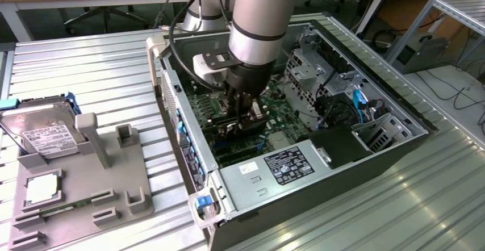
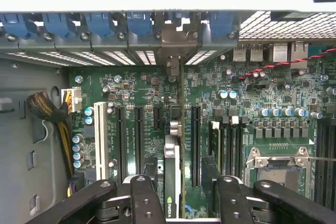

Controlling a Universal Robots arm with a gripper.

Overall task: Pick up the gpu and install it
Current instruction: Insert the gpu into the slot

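tool clamped on the gpu, card standing edge-down over a motherboard slot inside the open case; risk: slight misalignment with slot or rear bracket gap jams it, bending the board.

green motherboard, blue slot clips, black hand, silver hard drive with white label.

In the wrist view, the lower edge of the picture is cutting off the claw and the near end of the gpu. In the exterior view, the arm is hiding most of the gpu, and the case label is reading too small.
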